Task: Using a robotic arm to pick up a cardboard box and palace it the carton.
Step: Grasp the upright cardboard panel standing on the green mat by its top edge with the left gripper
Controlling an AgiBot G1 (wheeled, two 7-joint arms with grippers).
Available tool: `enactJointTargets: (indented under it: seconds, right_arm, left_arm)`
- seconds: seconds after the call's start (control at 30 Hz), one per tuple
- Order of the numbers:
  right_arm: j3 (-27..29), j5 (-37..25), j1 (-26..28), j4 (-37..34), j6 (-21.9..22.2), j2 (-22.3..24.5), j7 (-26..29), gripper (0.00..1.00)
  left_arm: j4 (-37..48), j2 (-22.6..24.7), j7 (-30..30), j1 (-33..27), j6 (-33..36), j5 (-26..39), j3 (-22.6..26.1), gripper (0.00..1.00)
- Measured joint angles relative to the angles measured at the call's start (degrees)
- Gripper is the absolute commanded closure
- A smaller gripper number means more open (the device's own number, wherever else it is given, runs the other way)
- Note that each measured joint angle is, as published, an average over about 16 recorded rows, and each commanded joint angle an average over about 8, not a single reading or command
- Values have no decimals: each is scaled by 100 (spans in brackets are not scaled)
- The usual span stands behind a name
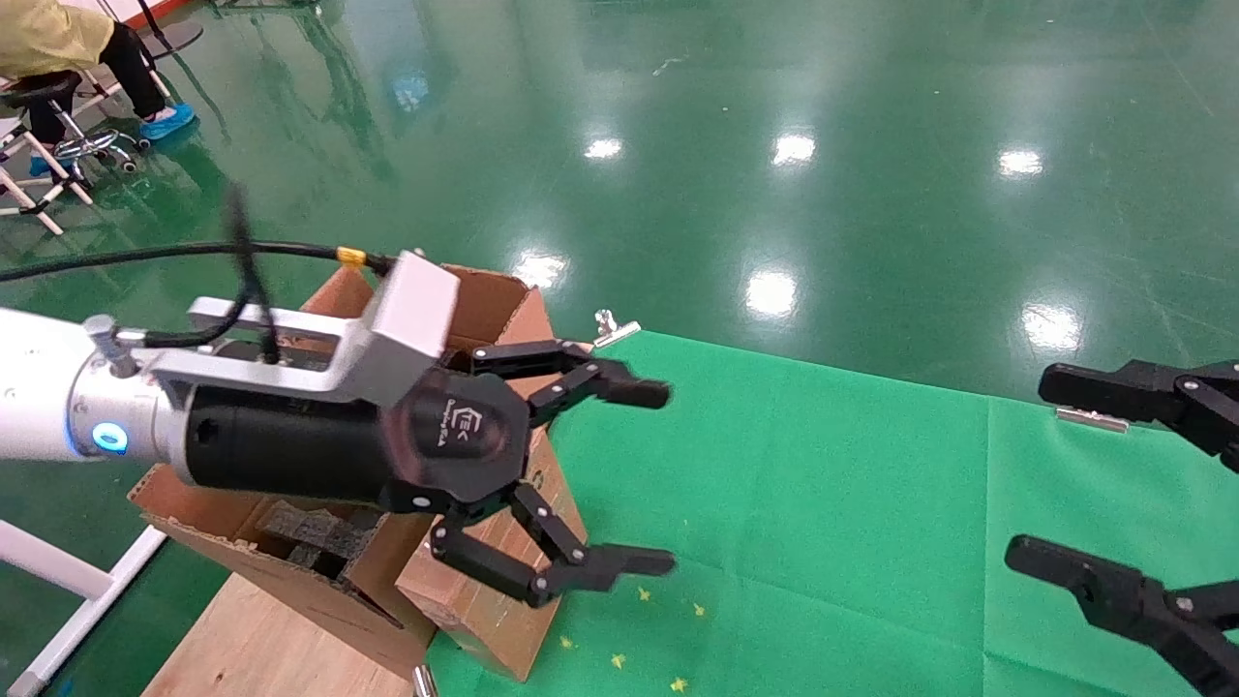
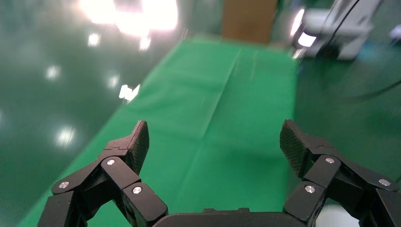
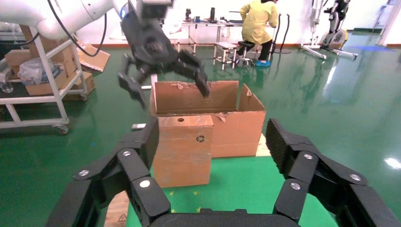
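Note:
The small cardboard box (image 1: 489, 600) stands on edge on the green cloth, against the side of the large carton (image 1: 242, 557). Black foam (image 1: 310, 537) shows inside the carton. My left gripper (image 1: 660, 476), on the white and silver arm, is open and empty, raised above the box and carton and pointing over the cloth. The right wrist view shows the box (image 3: 182, 149) with its recycling mark and round hole, the carton (image 3: 236, 127) behind it, and the left gripper (image 3: 171, 94) above. My right gripper (image 1: 1034, 468) is open and empty at the right edge, apart from the box.
A green cloth (image 1: 823, 503) covers the table, held by metal clips (image 1: 615, 329) at its far edge. A wooden board (image 1: 261, 639) lies under the carton. A person on a stool (image 1: 58, 58) sits far left. A cart with boxes (image 3: 42, 71) stands beyond.

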Motion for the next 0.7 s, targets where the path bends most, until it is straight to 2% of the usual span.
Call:
enactJointTargets:
  seconds: [0.33,0.7]
  right_arm:
    - [0,1,-1,-1,1,0,0,100]
    - [1,3,-2,-2,2,1,0,100]
  left_arm:
    - [-152,-110,-1171,-1115,195,1514,672,0]
    - [-25,-45,-1913,-1647,294,2145,1148,0]
